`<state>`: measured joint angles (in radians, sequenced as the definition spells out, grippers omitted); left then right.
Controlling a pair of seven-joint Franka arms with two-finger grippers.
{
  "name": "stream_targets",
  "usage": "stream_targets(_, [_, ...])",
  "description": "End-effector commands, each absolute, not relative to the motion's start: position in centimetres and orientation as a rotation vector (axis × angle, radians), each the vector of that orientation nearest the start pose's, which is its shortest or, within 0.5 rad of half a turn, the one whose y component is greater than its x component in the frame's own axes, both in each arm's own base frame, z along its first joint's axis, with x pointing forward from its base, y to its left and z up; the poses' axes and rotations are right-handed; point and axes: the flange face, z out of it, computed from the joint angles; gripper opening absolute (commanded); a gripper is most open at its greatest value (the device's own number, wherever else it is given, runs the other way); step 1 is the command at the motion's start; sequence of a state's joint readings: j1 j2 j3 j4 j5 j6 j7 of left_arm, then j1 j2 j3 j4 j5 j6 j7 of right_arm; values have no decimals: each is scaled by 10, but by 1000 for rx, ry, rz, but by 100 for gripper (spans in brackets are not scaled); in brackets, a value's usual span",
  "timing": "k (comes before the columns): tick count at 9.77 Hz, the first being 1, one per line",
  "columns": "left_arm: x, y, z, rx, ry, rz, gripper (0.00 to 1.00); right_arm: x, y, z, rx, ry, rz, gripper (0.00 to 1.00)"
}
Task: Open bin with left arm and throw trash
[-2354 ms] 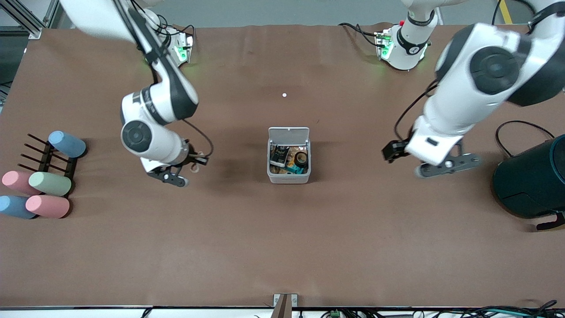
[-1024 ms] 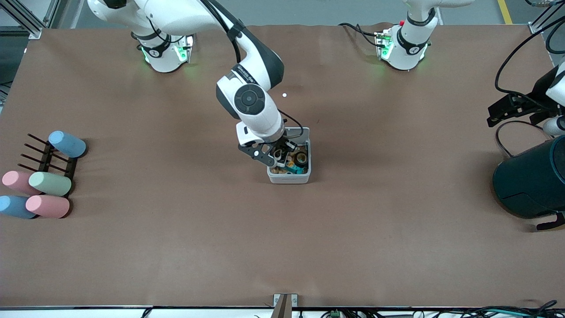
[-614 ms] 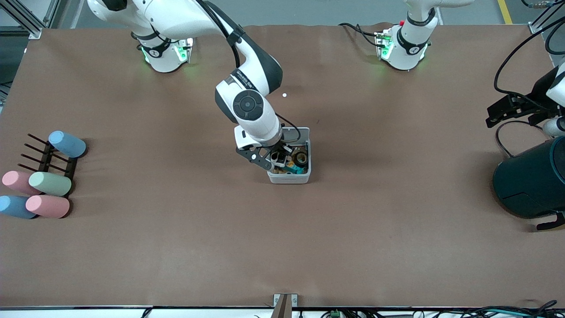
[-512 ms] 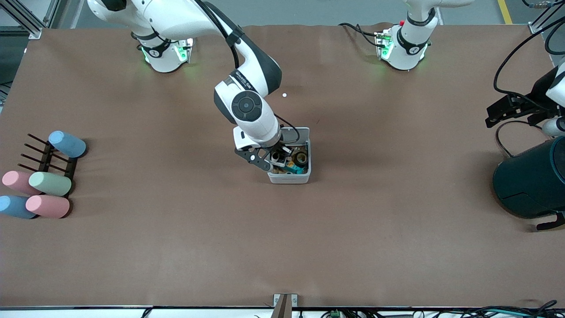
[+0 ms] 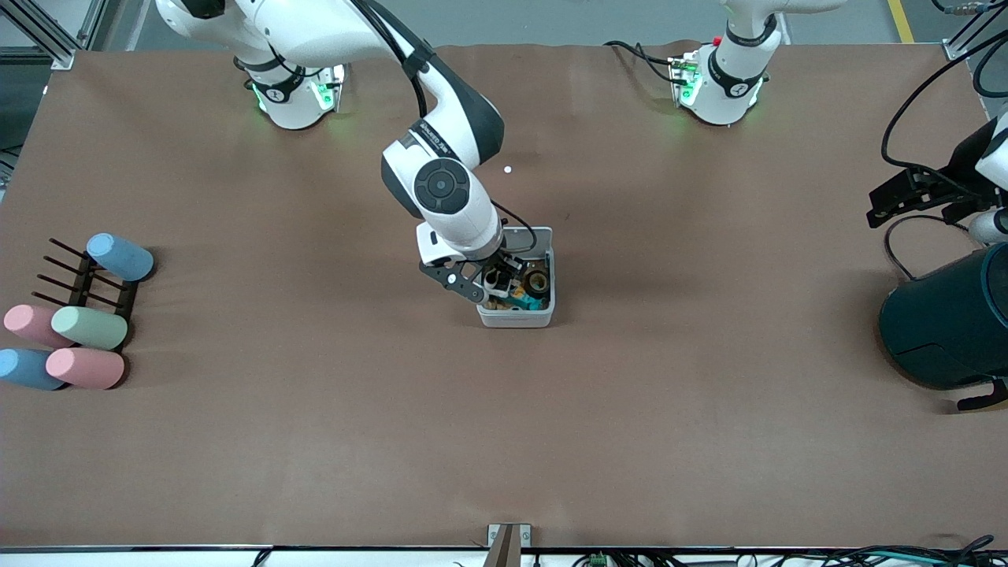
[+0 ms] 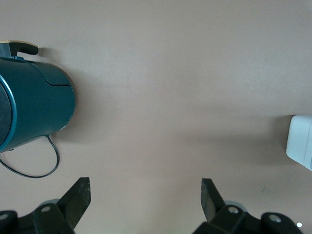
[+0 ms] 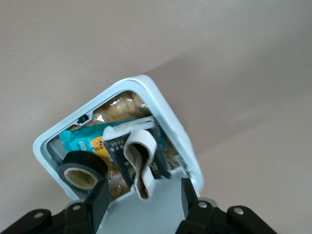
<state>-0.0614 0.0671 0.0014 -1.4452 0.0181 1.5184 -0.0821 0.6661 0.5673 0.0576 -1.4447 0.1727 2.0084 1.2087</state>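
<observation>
The bin [image 5: 516, 316] stands mid-table with its lid [image 5: 529, 235] swung up and open. My right gripper [image 5: 494, 282] hangs over it, open and empty; the wrist view shows its fingers [image 7: 100, 201] spread wide. Between them, inside the bin [image 7: 168, 124], the beige rubber-band loop [image 7: 140, 163] lies on the black packet [image 7: 117, 148], touching neither finger. The black tape roll [image 7: 80, 173] sits beside them, and it shows in the front view too [image 5: 538, 281]. My left gripper [image 6: 145, 197] is open and empty, waiting over bare table at the left arm's end.
A teal wrapper [image 7: 83, 139] and crumpled packaging fill the bin. The large dark teal container [image 5: 949, 323] stands at the left arm's end, seen also from the left wrist [image 6: 34, 109]. Pastel cups [image 5: 87, 327] on a black rack [image 5: 75, 279] sit at the right arm's end.
The right arm swung from the table's right-arm side to over the bin and let the loop go into it. The left arm drew back to its end of the table.
</observation>
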Motion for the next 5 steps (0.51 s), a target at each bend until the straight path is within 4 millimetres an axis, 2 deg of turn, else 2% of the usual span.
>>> stream_targets(1, [571, -31, 647, -3140, -19, -15, 100, 554, 394, 450, -2919, 812, 293, 68])
stream_targets(2, [572, -24, 647, -3140, -38, -15, 100, 558, 352, 488, -2940, 745, 313, 68])
stream_targets(3, [572, -12, 646, -3141, -65, -12, 100, 561, 298, 520, -2962, 696, 356, 68])
stream_targets(4, [572, -9, 645, -3142, -70, -7, 100, 562, 249, 544, -2981, 596, 387, 68])
stream_targets(5, [572, -8, 645, -3142, -65, -10, 100, 566, 190, 566, -2980, 504, 393, 71])
